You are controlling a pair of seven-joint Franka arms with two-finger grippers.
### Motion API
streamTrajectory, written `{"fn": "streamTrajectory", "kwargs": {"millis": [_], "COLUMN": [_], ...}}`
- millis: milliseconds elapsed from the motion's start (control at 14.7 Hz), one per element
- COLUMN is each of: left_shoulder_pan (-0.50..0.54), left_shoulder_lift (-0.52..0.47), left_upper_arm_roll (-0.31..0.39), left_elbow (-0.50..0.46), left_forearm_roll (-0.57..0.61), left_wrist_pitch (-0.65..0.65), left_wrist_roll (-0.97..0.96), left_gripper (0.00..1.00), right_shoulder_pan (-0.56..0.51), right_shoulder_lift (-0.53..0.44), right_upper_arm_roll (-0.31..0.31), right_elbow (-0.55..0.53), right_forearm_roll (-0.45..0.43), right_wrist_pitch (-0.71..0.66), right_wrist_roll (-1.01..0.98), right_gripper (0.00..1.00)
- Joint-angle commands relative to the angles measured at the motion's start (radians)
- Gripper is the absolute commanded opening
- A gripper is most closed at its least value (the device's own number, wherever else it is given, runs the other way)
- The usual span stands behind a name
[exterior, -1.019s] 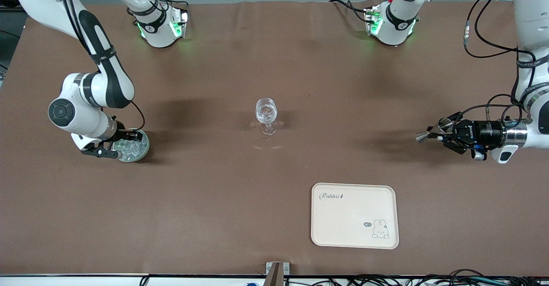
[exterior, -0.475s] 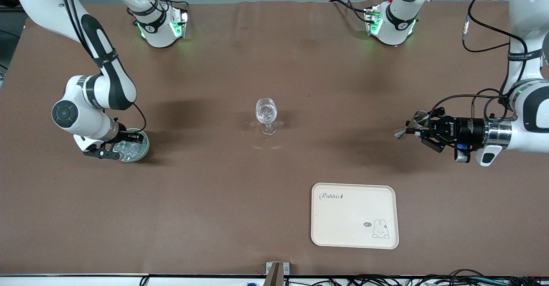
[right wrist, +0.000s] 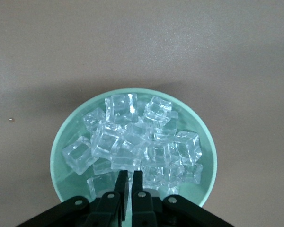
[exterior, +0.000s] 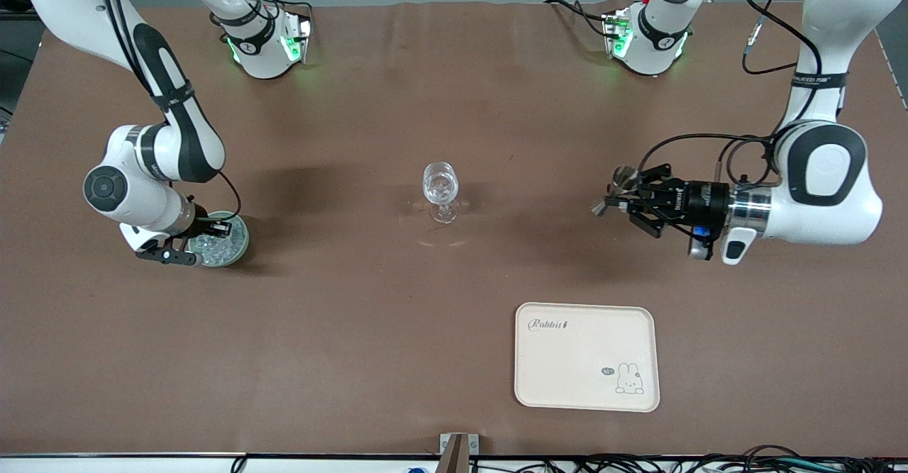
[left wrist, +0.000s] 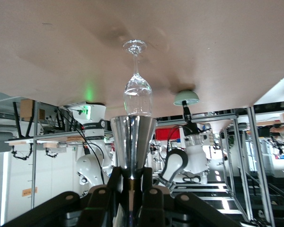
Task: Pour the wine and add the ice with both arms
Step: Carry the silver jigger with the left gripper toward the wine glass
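A clear stemmed wine glass stands at the table's middle. My left gripper is shut on a steel jigger, held about upright above the table between the glass and the left arm's end. In the left wrist view the jigger sits in my gripper with the glass just past it. My right gripper is shut and empty, low over the ice in the pale green bowl. The right wrist view shows its fingertips just above the ice in the bowl.
A cream tray with a rabbit print lies nearer the front camera than the glass, toward the left arm's end. The arm bases stand along the table's edge farthest from the front camera. Brown cloth covers the table.
My left arm has carried the jigger steadily toward the wine glass. My right gripper has stayed over the ice bowl, barely shifting.
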Motion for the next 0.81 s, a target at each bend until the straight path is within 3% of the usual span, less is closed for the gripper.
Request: {"fn": "streamTrajectory", "kwargs": {"millis": [0, 204, 272, 340, 407, 747], "left_shoulder_pan": [0.009, 0.007, 0.004, 0.002, 0.004, -0.010], "left_shoulder_lift": [-0.027, -0.022, -0.018, -0.013, 0.002, 0.035], "left_upper_arm_roll": [-0.080, -0.163, -0.186, -0.219, -0.256, -0.368], "left_elbow": [-0.024, -0.024, -0.022, -0.024, -0.022, -0.019], "left_forearm_roll": [0.041, 0.058, 0.076, 0.093, 0.104, 0.168], "left_wrist_pitch": [0.073, 0.153, 0.181, 0.226, 0.271, 0.427], "left_wrist_roll": [-0.053, -0.116, -0.138, -0.164, -0.187, -0.274], "left_gripper": [0.00, 0.00, 0.00, 0.00, 0.00, 0.00], "right_shoulder_pan": [-0.005, -0.003, -0.005, -0.002, 0.000, 0.003], "right_shoulder_lift": [-0.003, -0.003, -0.003, -0.003, -0.003, 0.051], "right_upper_arm_roll": [0.002, 0.002, 0.002, 0.002, 0.002, 0.004], "right_elbow": [0.046, 0.091, 0.089, 0.091, 0.092, 0.088], "right_forearm_roll": [0.010, 0.010, 0.010, 0.010, 0.010, 0.016], "right_wrist_pitch": [-0.069, -0.125, -0.122, -0.113, -0.090, 0.005], "right_wrist_roll": [0.009, 0.011, 0.005, 0.002, 0.000, 0.006], "right_gripper": [0.05, 0.05, 0.09, 0.30, 0.45, 0.60]}}
